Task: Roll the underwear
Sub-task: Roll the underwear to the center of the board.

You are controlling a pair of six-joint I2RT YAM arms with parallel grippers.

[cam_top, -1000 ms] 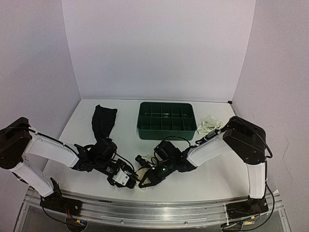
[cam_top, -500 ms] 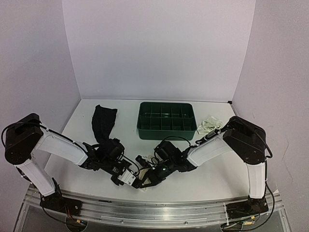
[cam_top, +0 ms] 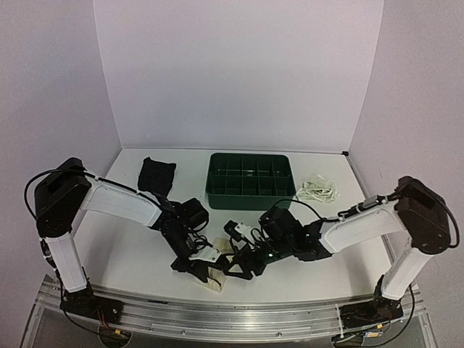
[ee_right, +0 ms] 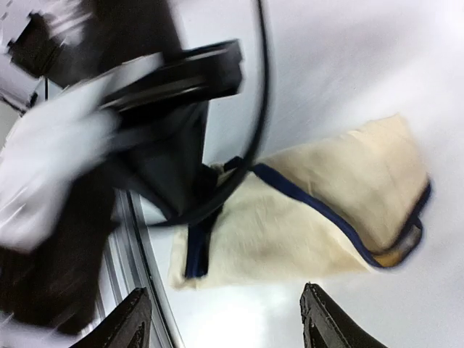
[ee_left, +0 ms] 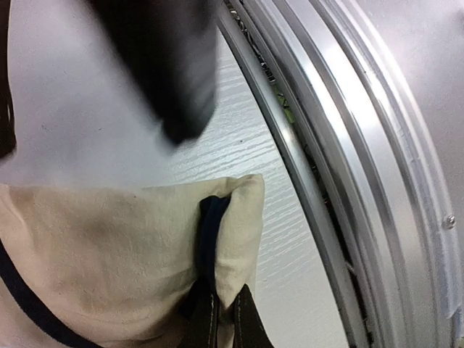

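Now my left end effector (ee_left: pixel 226 319) clamps cream underwear (ee_left: pixel 109 246) edge; my right end effector (ee_right: pixel 226 319) spread apart above it.

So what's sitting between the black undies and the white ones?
The green tray sits between the black undies and the white ones; the top view shows it.

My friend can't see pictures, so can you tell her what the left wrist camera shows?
The left gripper pinches a folded edge of the cream underwear with dark trim, lying on the white table. A silver rail curves down the right side, and a blurry dark shape hangs at the top.
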